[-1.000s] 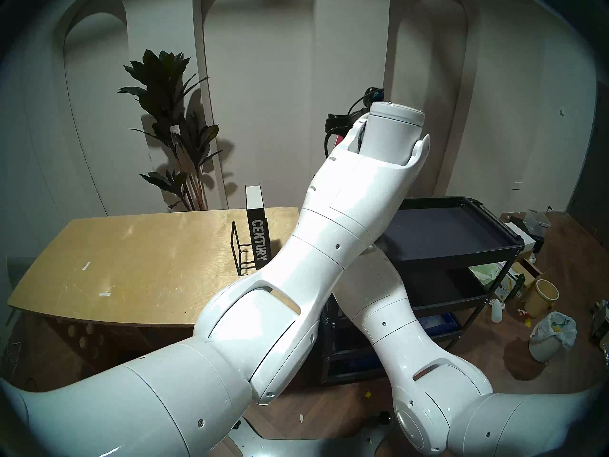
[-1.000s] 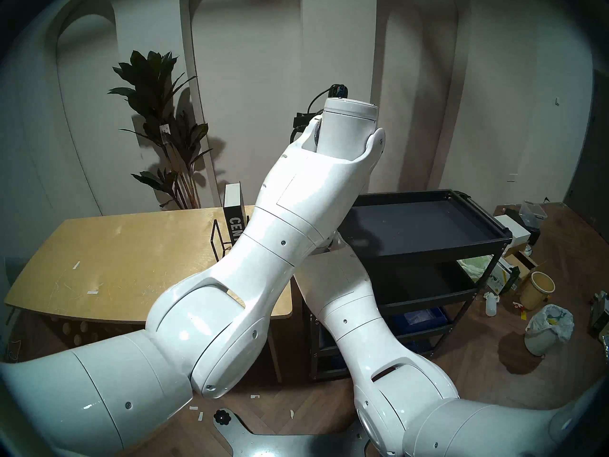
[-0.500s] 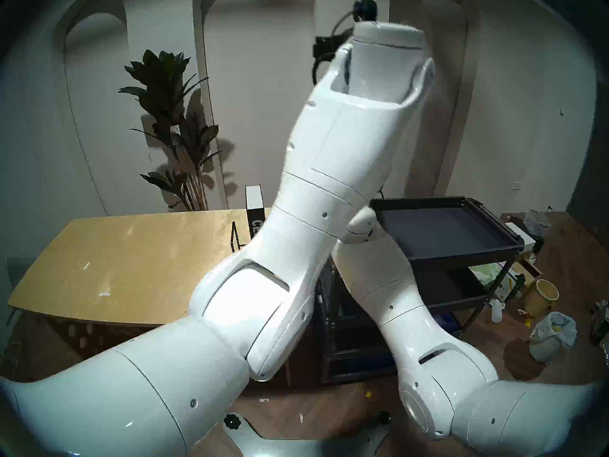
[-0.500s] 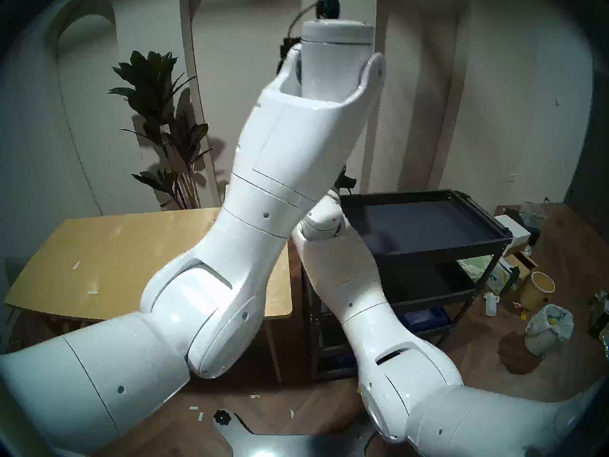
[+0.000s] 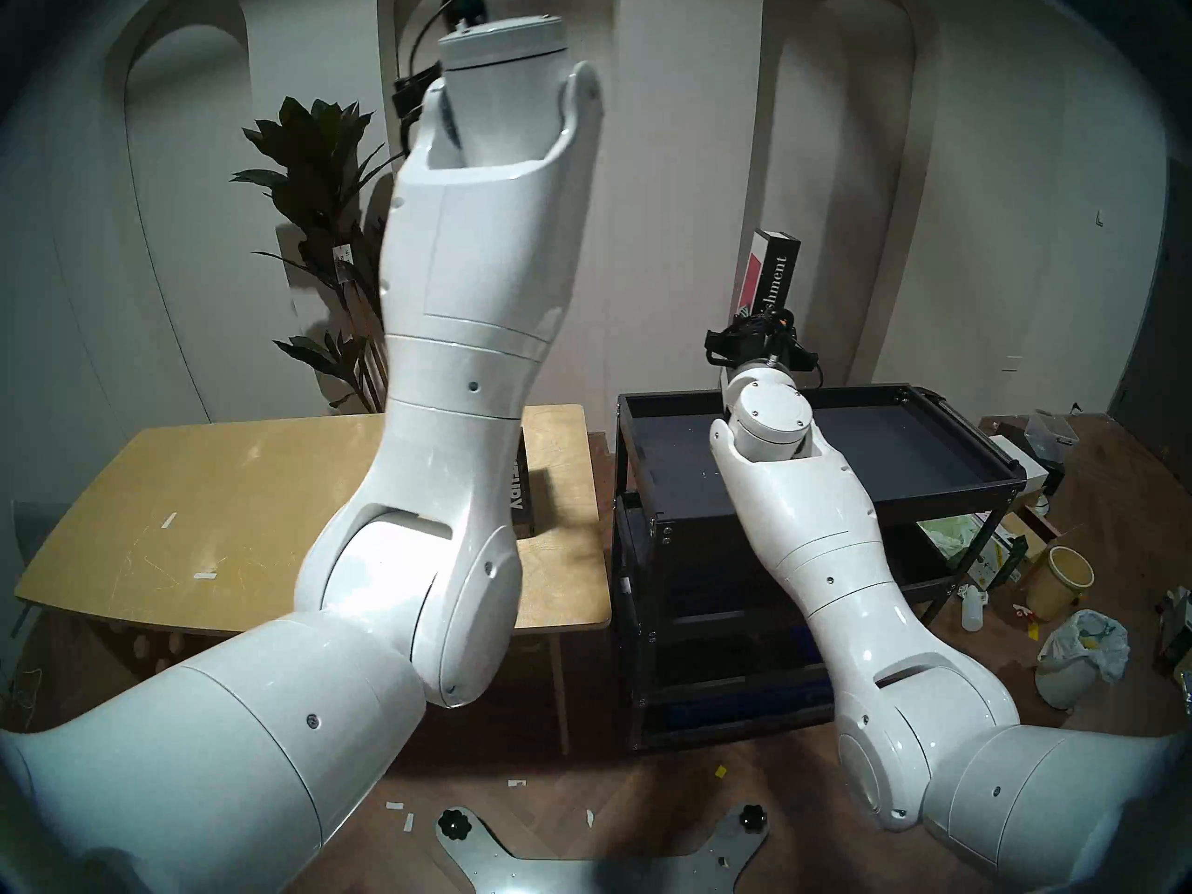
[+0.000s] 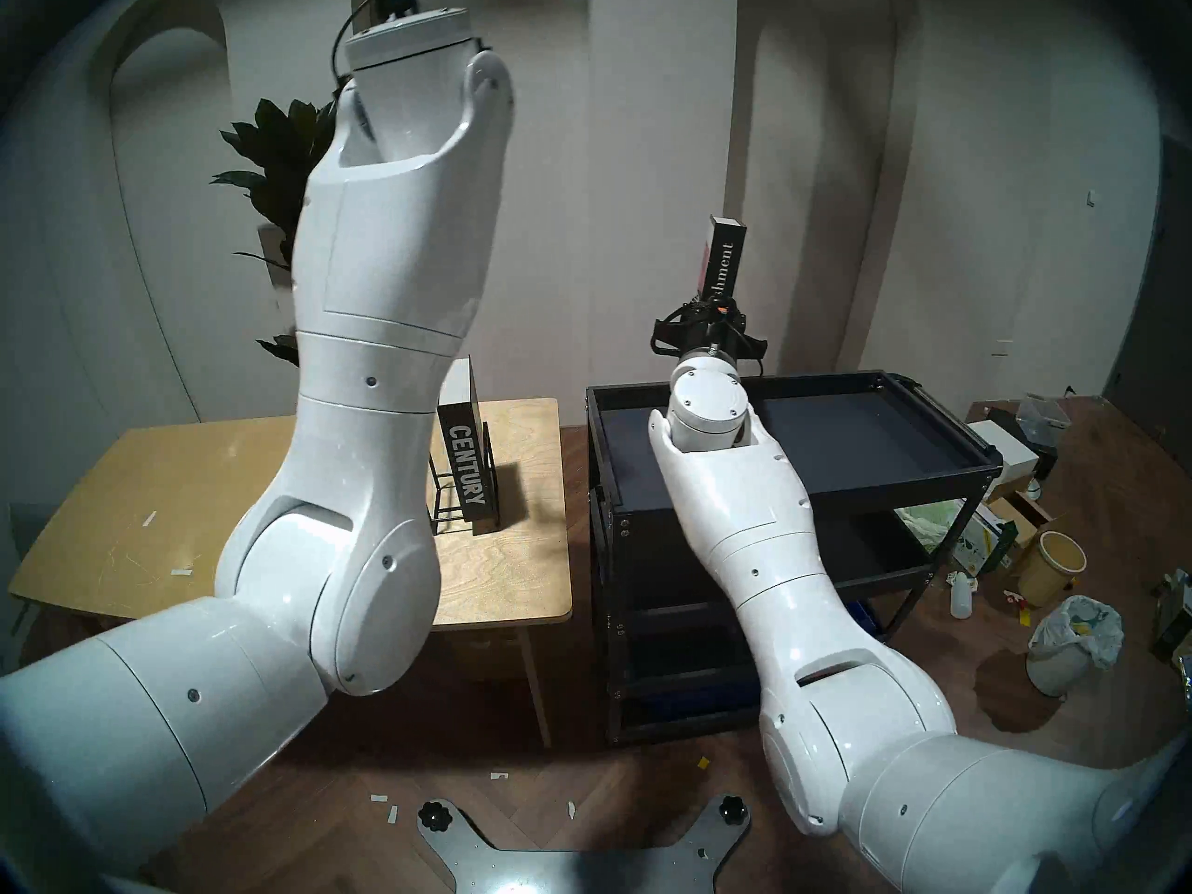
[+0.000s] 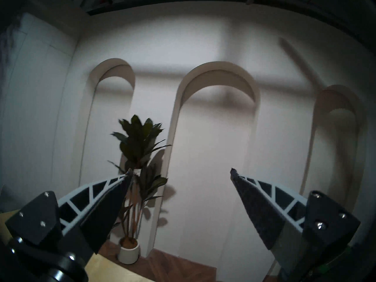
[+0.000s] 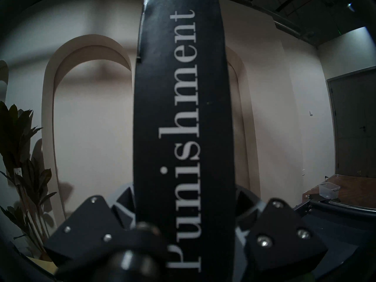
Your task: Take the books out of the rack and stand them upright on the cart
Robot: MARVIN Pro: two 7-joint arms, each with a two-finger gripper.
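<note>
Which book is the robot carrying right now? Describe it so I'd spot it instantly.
Look above the black cart on the right. There the right pincer grips an upright black book, spine ending in "Punishment", a red patch on its cover. The other book, marked "CENTURY", stands in the wire rack on the wooden table.

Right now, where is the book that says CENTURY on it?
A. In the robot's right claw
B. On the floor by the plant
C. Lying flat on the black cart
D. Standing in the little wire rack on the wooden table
D: the CENTURY book stands upright in the wire rack on the wooden table; the right claw grips the other book.
</note>
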